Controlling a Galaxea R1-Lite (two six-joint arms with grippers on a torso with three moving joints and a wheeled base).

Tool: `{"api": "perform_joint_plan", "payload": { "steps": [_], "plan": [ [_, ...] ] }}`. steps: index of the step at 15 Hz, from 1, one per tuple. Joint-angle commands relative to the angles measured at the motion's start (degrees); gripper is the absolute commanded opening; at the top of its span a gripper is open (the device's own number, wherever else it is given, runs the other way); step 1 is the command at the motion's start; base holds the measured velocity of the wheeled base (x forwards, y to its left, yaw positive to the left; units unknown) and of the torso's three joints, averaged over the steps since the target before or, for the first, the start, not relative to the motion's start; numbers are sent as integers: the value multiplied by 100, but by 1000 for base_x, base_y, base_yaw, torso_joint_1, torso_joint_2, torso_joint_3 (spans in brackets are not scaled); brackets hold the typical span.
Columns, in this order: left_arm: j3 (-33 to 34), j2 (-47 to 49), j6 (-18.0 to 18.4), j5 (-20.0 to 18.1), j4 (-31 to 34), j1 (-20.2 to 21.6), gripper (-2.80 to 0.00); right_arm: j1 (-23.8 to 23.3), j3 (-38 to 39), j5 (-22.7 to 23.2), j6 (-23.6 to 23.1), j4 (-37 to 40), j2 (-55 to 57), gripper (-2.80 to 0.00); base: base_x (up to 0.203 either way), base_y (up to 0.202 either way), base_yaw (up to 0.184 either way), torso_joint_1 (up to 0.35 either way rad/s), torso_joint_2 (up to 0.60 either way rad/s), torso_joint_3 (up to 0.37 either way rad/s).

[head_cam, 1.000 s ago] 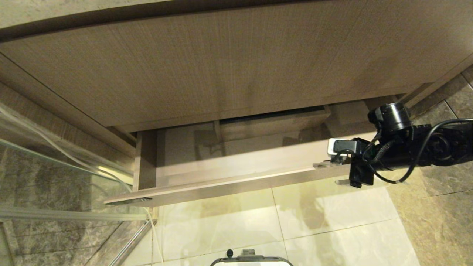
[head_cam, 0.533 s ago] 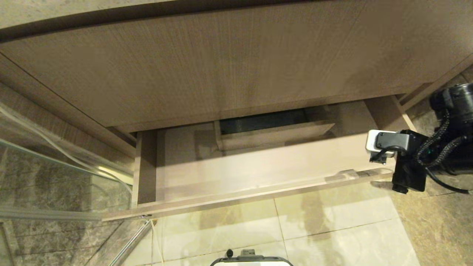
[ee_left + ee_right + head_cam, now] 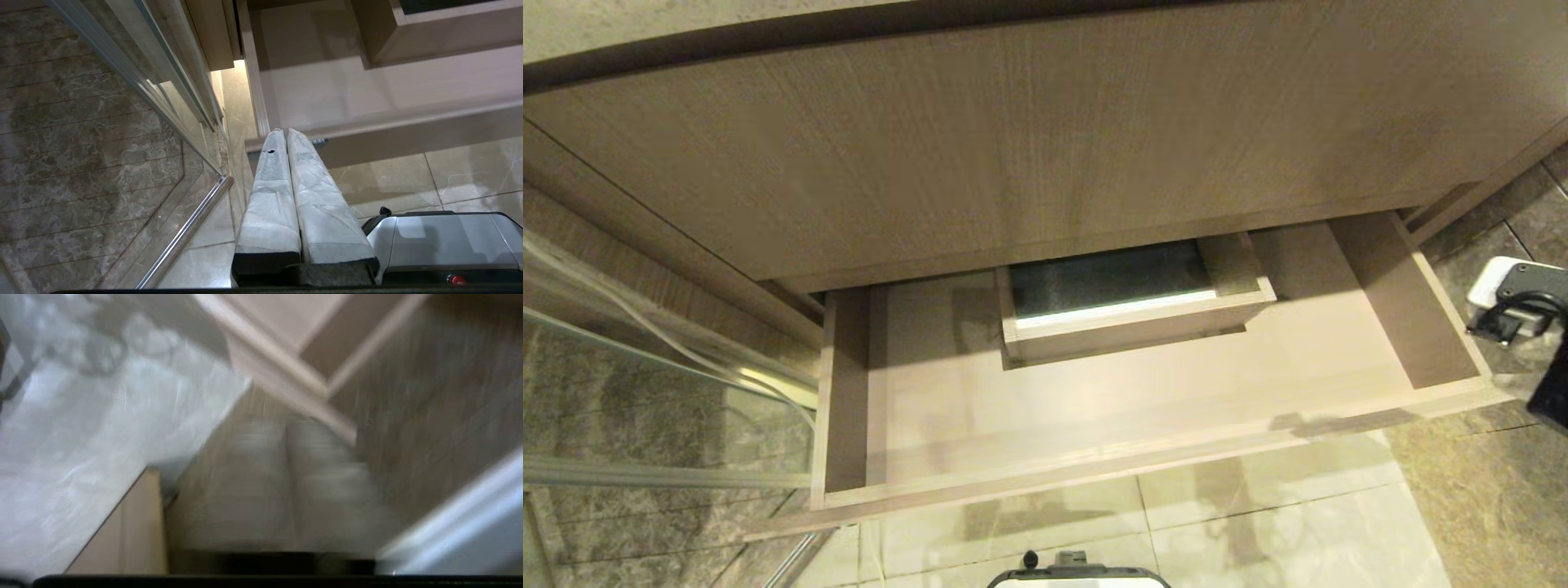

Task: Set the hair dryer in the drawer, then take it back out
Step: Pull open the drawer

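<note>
The drawer (image 3: pixel 1094 478) stands pulled far out under the taller wood-grain front (image 3: pixel 1045 147). Its light-brown floor is bare, and a boxed cut-out (image 3: pixel 1131 314) sits at its back. The hair dryer is out of view. My right arm (image 3: pixel 1523 302) hangs at the far right edge of the head view, beyond the drawer's right corner and apart from it. In the right wrist view, the right gripper (image 3: pixel 286 426) shows its two pale fingers together, empty, above the drawer's corner (image 3: pixel 286 375). My left gripper (image 3: pixel 284 132) is shut and empty, parked low near the drawer's left front corner (image 3: pixel 261 143).
A glass shower panel with a metal rail (image 3: pixel 645 392) stands close on the left. Pale floor tiles (image 3: pixel 1258 506) lie in front of the drawer, darker stone tiles (image 3: pixel 1486 506) to the right. My base (image 3: pixel 441 241) sits just below.
The drawer has slid out toward me, baring its floor and cut-out. My right arm has let go of the front edge and drawn off to the right, almost out of the head view.
</note>
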Motion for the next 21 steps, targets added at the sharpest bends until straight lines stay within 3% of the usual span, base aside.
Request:
{"api": "perform_joint_plan", "payload": {
  "steps": [1,4,7,11,14,21],
  "plan": [
    [1,6,0,1,-3,2,-280,-98,4,-323,468,601,-673,-280,0,0,0,0,0,0],
    [1,6,0,1,-3,2,-280,-529,65,-632,777,796,-1074,-280,0,0,0,0,0,0],
    [1,3,5,1,-3,-2,-280,-874,-44,-661,894,770,-1220,-280,0,0,0,0,0,0],
    [1,6,6,1,-3,2,-280,-1339,-572,-637,1382,819,-1210,-280,0,0,0,0,0,0],
    [1,0,4,1,-3,-3,-280,-1462,-724,-647,2725,1149,-1313,-280,0,0,0,0,0,0],
    [1,6,0,1,-3,2,-280,-1970,-838,-831,3037,1378,-1733,-280,0,0,0,0,0,0]
  ]
}}
